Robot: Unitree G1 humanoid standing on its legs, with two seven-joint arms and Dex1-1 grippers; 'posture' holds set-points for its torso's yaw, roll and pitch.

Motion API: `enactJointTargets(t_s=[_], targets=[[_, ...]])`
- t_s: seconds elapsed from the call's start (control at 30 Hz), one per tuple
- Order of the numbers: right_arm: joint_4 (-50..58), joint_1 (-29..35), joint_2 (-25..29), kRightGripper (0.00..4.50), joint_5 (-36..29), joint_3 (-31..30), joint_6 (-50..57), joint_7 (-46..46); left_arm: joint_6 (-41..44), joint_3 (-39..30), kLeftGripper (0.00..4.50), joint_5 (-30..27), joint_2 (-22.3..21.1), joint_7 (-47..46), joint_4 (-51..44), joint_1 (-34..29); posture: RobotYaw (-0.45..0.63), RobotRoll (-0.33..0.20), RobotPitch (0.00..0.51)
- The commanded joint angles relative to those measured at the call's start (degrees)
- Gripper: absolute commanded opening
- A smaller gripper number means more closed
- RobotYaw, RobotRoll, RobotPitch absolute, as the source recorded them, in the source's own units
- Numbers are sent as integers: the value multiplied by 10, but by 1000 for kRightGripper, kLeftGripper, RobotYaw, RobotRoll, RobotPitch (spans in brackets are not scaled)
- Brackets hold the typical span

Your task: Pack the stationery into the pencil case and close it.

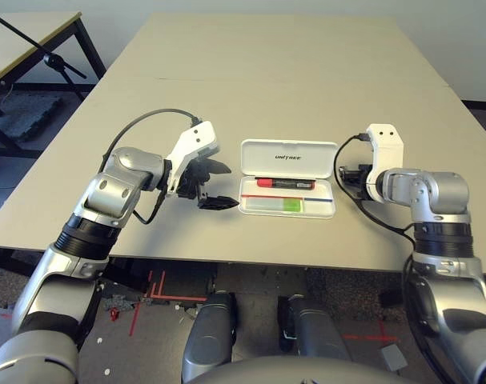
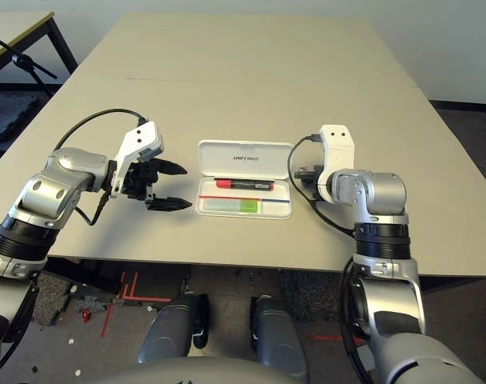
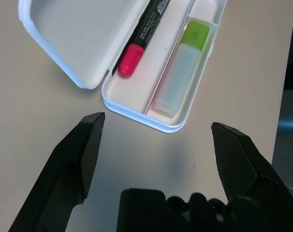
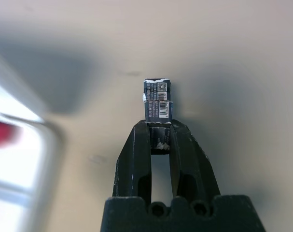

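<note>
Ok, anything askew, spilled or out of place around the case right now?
Nothing spilled or damaged. The pencil case lies open and square on the table, with the red marker and the green-tipped stick lying flat in its tray. The one item still outside is the small dark block, pinched in the right gripper. The left gripper is open beside the case.

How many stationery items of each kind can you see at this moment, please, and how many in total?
Red marker, in the pencil case: 1
White stick with green end, in the case: 1
Small dark block, held by the right gripper: 1
Total: 3
</note>
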State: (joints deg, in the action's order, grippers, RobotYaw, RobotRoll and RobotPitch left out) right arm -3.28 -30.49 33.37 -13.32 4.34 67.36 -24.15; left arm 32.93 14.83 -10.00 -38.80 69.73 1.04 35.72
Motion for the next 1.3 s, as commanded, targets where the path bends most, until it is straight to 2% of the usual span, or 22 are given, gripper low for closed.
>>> enactJointTargets(t_s=[0.03,0.1,0.2,0.23,0.43,0.63,0.87,1.3], targets=[[11,28,104,255,-5,-40,-79,-122,-6,8,4500,1,-4,7,11,4,189,0,99],[4,36,153,255,-3,-55,-115,-173,-9,7,4500,1,-5,8,15,5,187,0,99],[-14,69,216,255,16,-66,-307,-283,-11,5,4500,-1,-4,8,21,6,184,0,100],[-24,74,235,255,25,-70,-342,-307,-12,5,4500,-1,-3,8,23,6,183,0,100],[-62,75,302,255,34,-67,-510,-445,-16,4,4500,3,-3,5,28,7,186,0,98],[-79,36,335,255,23,-72,-597,-571,-19,4,4500,4,-2,3,32,10,186,0,94],[-51,-11,290,255,40,-121,-595,-621,-12,3,4500,1,1,-5,19,5,208,0,89],[-43,-56,173,255,112,-215,-558,-591,9,-5,4500,-8,-4,-22,-11,-15,256,0,78]])
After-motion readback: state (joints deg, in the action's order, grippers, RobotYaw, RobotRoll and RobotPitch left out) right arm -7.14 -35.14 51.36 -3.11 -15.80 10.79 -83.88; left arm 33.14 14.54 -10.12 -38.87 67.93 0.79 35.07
